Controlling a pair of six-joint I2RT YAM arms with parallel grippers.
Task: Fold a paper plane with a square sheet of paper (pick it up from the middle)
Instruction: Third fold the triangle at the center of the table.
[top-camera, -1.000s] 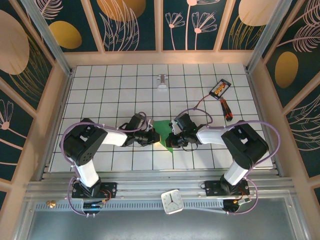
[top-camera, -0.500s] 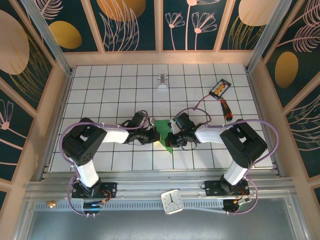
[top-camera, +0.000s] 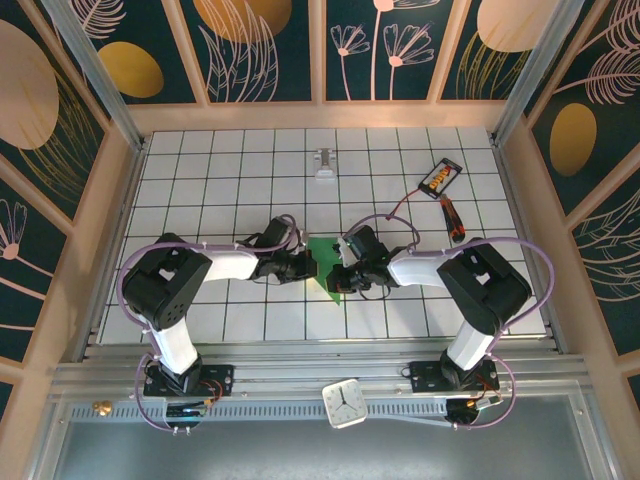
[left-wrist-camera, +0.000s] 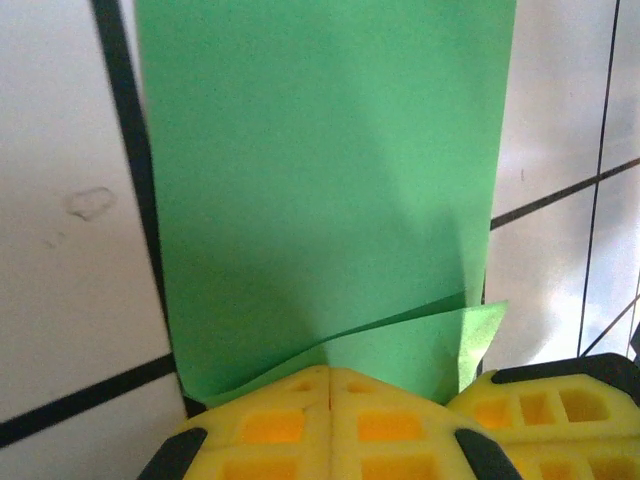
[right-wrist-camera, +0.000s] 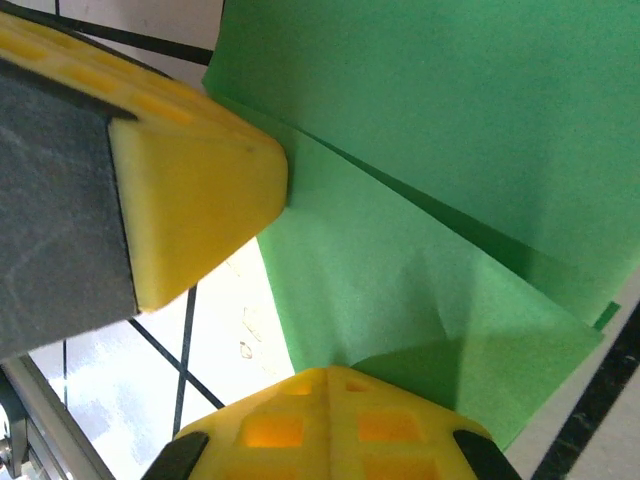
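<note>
Noting your left tool (left-wrist-camera: 330, 390) and right tool (right-wrist-camera: 325, 400) both fully closed, tips pressed onto the part-folded square sheet of paper (top-camera: 323, 256) at mid-worktop (top-camera: 250, 180), likely flattening its flap to set a crease.

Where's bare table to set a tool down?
Far-left tiles, between the left wall and the white clip, are bare. So is the strip between clip and screwdriver. Crowded: centre, where the left fingers and right fingers, both shut, meet at the green paper, and far right by the orange gadget.
</note>
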